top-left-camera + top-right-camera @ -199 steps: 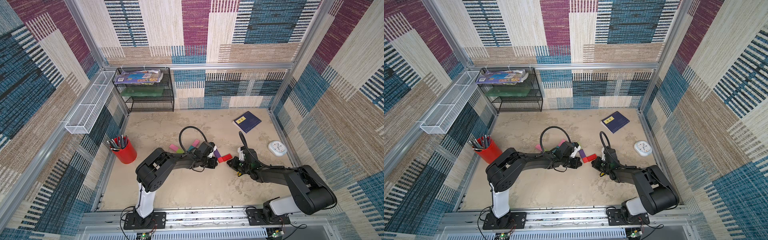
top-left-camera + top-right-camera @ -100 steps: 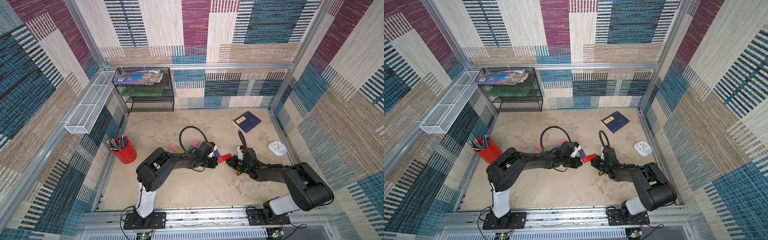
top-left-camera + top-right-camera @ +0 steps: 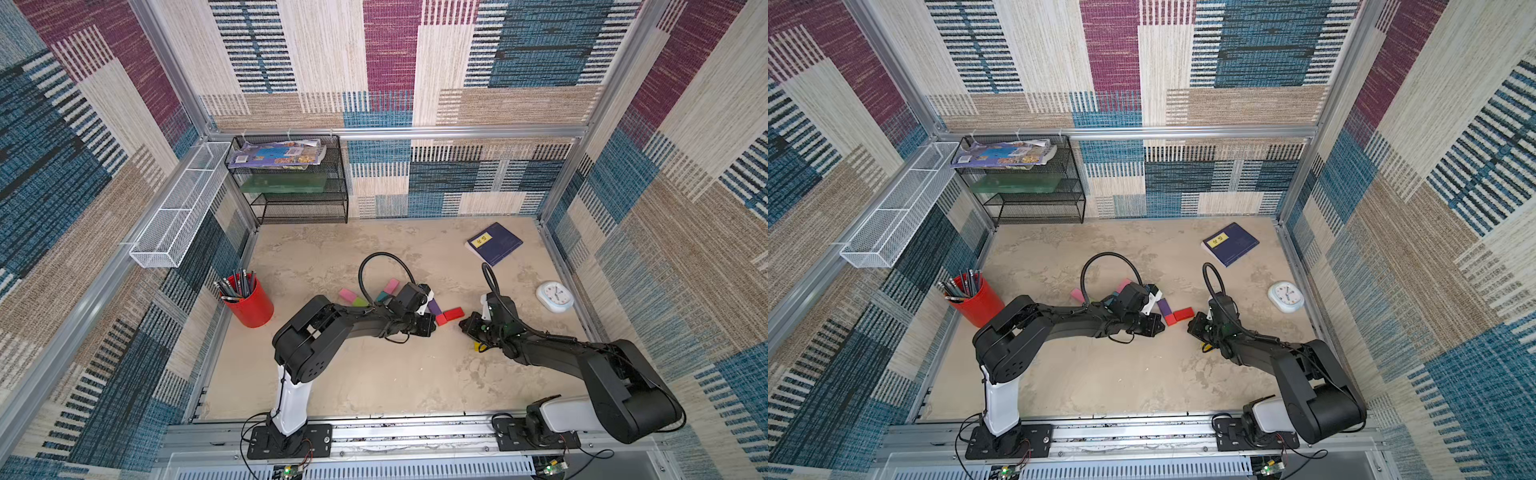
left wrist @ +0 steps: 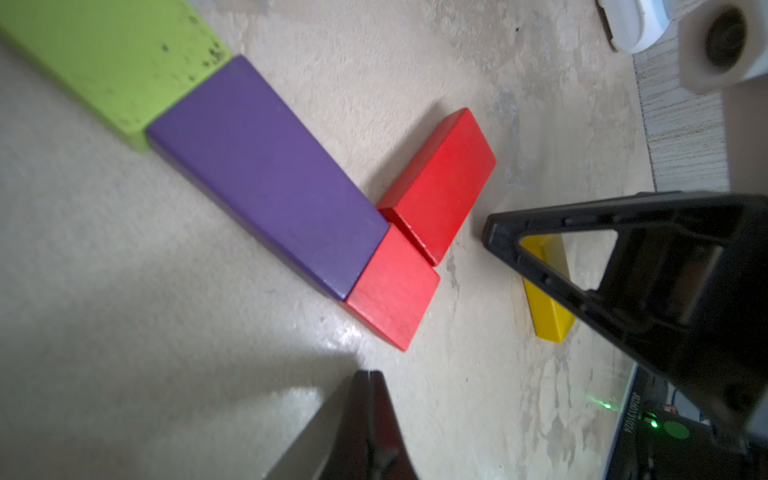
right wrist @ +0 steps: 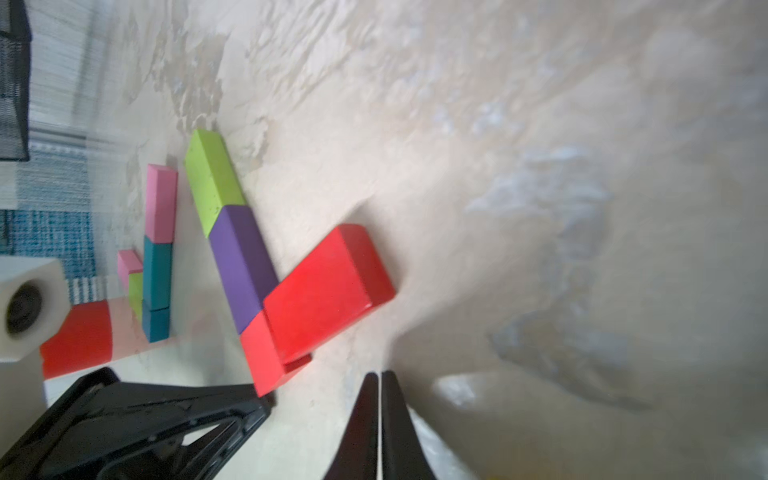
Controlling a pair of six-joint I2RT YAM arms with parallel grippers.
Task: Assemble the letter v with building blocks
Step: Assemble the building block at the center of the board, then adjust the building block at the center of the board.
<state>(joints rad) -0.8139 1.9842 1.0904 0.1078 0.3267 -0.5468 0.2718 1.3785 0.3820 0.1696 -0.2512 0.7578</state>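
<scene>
Left gripper (image 4: 368,376) and right gripper (image 5: 379,376) pinched closed, empty; long red block (image 4: 440,183) looks light, rigid, slick, so grab its long sides.

Top views look down; wrist views, close, share the long red block (image 4: 440,183).

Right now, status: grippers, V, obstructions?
Left gripper, right gripper shut, empty. V partial: lime green block, purple block, red square block in line; red long block branching. Yellow block loose by right gripper.
</scene>
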